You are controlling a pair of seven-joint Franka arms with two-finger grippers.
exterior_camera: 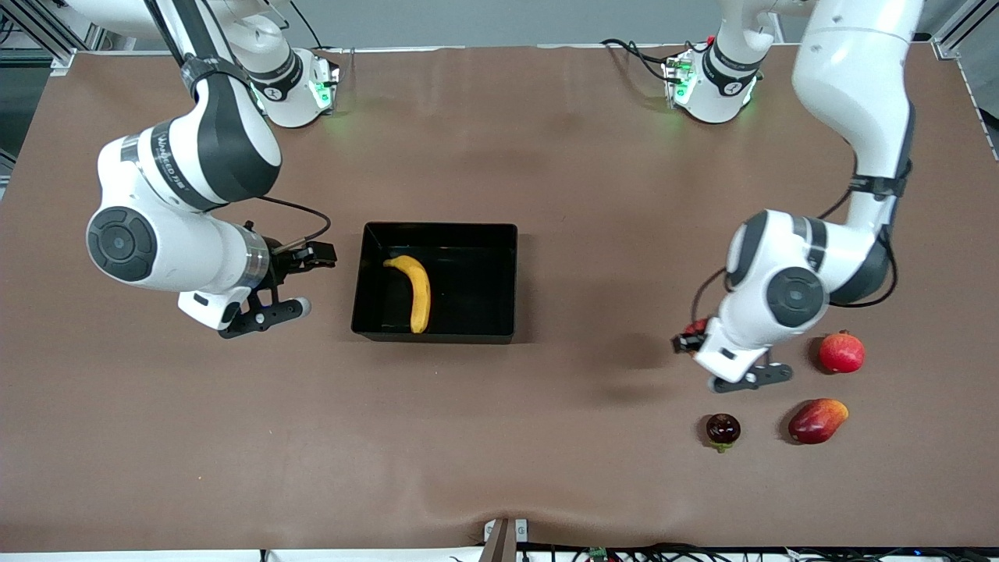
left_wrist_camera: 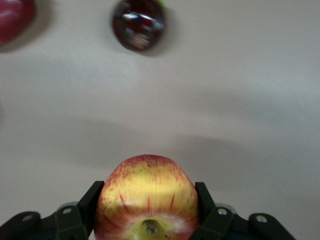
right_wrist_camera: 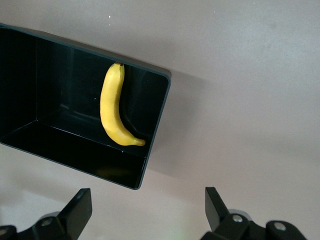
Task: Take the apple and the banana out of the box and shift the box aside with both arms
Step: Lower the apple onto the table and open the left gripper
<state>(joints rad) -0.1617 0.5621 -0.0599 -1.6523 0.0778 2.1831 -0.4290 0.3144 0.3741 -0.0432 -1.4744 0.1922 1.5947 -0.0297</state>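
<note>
**Banana in the box, apple in the left gripper**

The banana (exterior_camera: 414, 292) lies in the black box (exterior_camera: 499, 234) at mid-table. The apple (left_wrist_camera: 146, 197) is clamped between the left gripper's (left_wrist_camera: 147, 207) fingers, raised over the table near the pomegranate (exterior_camera: 841, 352), mango (exterior_camera: 817, 421) and a dark round fruit (exterior_camera: 723, 428). The right gripper (right_wrist_camera: 148, 207) hangs beside the box, fingers spread wide with nothing between them.
</note>
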